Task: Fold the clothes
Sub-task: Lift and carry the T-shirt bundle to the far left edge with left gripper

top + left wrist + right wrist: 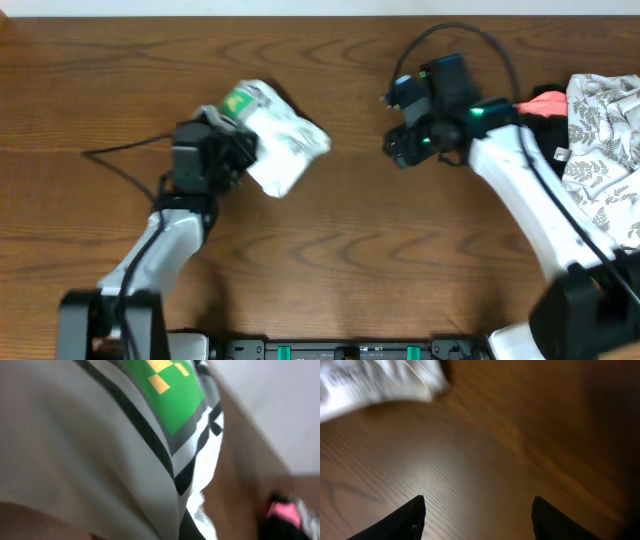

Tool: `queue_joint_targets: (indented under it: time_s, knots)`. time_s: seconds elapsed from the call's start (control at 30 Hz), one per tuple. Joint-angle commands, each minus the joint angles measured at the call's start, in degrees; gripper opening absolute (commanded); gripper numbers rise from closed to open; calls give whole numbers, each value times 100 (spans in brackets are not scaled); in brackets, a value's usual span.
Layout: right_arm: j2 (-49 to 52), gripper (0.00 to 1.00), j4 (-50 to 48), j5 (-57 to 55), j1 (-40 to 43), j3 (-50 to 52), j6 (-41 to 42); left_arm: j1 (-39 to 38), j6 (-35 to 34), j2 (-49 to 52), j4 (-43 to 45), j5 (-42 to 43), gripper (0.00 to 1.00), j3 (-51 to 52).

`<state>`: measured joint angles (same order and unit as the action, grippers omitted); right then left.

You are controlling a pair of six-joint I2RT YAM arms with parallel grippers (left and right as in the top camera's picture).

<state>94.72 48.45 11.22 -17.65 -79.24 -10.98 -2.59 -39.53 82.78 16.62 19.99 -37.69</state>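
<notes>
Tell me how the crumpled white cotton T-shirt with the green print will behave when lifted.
Likely floppy: the white T-shirt hangs as a creased bundle, so loose layers would probably sag and unfold. Probably light, being thin cloth. Unlikely to slip: the left gripper looks shut on its edge.

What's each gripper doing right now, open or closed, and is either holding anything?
Left gripper: closed on the bundled T-shirt.
Right gripper: open, holding nothing.
</notes>
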Motion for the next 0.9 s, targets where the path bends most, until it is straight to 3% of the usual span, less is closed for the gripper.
queue_joint_targets:
  time_s: [0.0,0.27,0.47,0.87]
  knots:
    - [-321,67,109,-31,136,-59,22,385,179,-330,-7,-579,6,-245]
    - [-481,67,476,-33,201,-59,20,1436,138,-372,26,-1196,6,-621]
    - [-481,67,494,-33,201,-59,20,2177,133,-208,72,-1193,6,-800]
    - [-481,68,498,-33,201,-59,20,3383,-247,846,35,-1196,6,-798]
